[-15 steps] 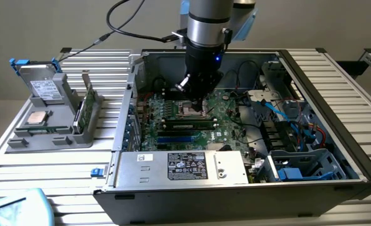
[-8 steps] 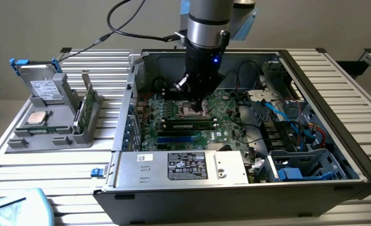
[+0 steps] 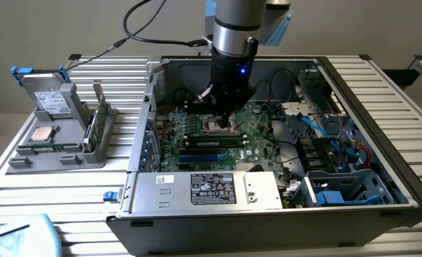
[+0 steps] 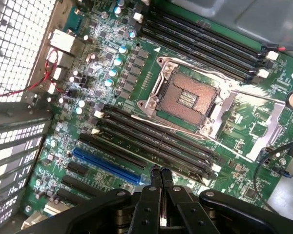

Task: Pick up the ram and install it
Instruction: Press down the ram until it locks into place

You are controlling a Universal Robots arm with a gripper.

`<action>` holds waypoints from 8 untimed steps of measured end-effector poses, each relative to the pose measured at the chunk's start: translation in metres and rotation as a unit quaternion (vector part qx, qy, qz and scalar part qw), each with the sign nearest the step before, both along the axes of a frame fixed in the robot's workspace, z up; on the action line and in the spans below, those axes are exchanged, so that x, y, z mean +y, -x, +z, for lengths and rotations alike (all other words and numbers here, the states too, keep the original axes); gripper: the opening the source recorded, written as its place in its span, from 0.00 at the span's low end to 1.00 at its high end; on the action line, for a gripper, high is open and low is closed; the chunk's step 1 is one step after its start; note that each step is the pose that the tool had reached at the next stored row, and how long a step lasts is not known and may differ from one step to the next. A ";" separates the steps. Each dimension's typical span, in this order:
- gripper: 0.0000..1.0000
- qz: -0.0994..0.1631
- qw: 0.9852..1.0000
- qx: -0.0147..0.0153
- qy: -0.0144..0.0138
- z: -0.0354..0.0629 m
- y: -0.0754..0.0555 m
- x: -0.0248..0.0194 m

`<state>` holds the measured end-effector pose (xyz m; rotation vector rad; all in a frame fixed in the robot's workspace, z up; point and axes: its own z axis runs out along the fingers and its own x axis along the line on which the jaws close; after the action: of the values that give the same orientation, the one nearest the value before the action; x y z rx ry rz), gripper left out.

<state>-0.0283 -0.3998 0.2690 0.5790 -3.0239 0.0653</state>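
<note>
A long dark ram stick with a small pale label stands on edge in a slot of the motherboard, inside the open computer case. My gripper hangs just behind and above it, over the processor socket. In the wrist view the gripper is shut, its two fingertips pressed together with nothing between them, right above the nearest of the black memory slots. A second green ram stick stands on edge in the grey holder at the exterior view's left.
The grey holder also carries a square silver processor chip and a grey drive with blue clips. The case walls, the power supply box and loose cables crowd the motherboard.
</note>
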 end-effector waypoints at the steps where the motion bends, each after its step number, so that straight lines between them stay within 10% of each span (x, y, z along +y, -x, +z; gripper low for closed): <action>1: 0.10 -0.008 1.000 0.000 0.000 -0.0004 0.000 0.0000; 8: 0.10 -0.059 0.998 0.000 0.000 -0.0032 0.000 0.0000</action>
<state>-0.0283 -0.3997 0.2657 0.3983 -3.0506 0.0595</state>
